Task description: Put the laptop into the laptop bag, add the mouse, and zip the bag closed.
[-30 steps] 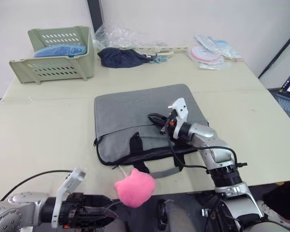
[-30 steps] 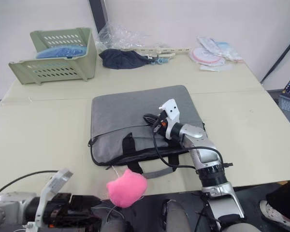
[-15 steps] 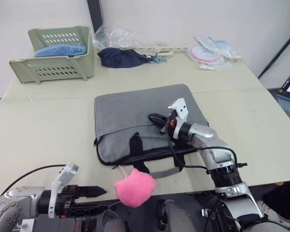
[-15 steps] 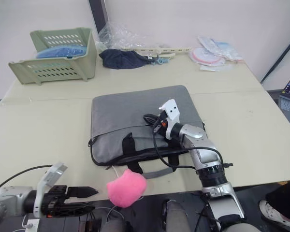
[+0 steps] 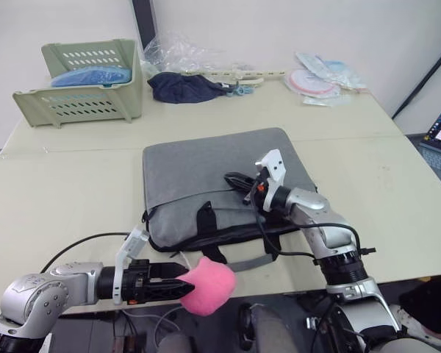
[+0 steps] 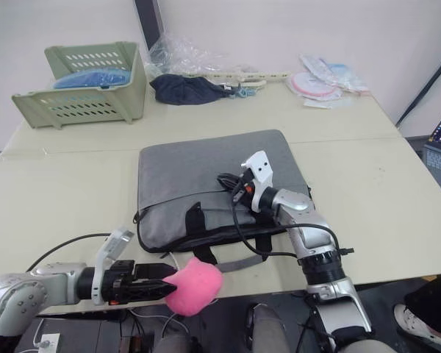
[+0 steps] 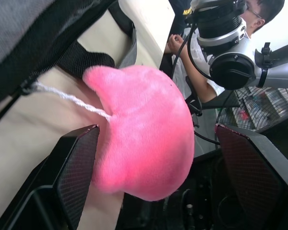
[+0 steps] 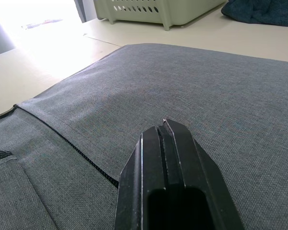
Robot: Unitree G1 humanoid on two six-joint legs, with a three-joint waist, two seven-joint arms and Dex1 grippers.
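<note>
1. Two pincers are in our sight. The left pincer (image 5: 178, 281) sits low at the near edge of the bench (image 5: 51, 198), its fingers (image 7: 74, 165) spread wide with the pink plush toy (image 5: 206, 285) between them. In the left wrist view one finger pad lies against the plush and the other stands apart from it, so we cannot call it a grip.
2. The plush toy hangs half over the bench's near edge, just in front of the laptop bag (image 5: 213, 180), with a white cord (image 7: 67, 98) running from it toward the bag.
3. The right pincer (image 5: 234, 179) rests on top of the bag, right of its middle, with its two black fingers (image 8: 168, 163) pressed together. We see nothing between them. A zip line (image 8: 72, 148) runs across the grey cloth just beside the fingers.
4. The bag lies flat at mid-bench, with its black handles (image 5: 209, 224) at its near side. We cannot tell whether the laptop or the mouse is inside.
5. At the far side we note a pale green basket (image 5: 84, 81) holding something blue, a dark blue cloth (image 5: 184, 87), clear plastic wrap (image 5: 180, 53) and packets (image 5: 320, 77).
6. In the left wrist view a person (image 7: 192, 76) sits beyond the bench edge.
</note>
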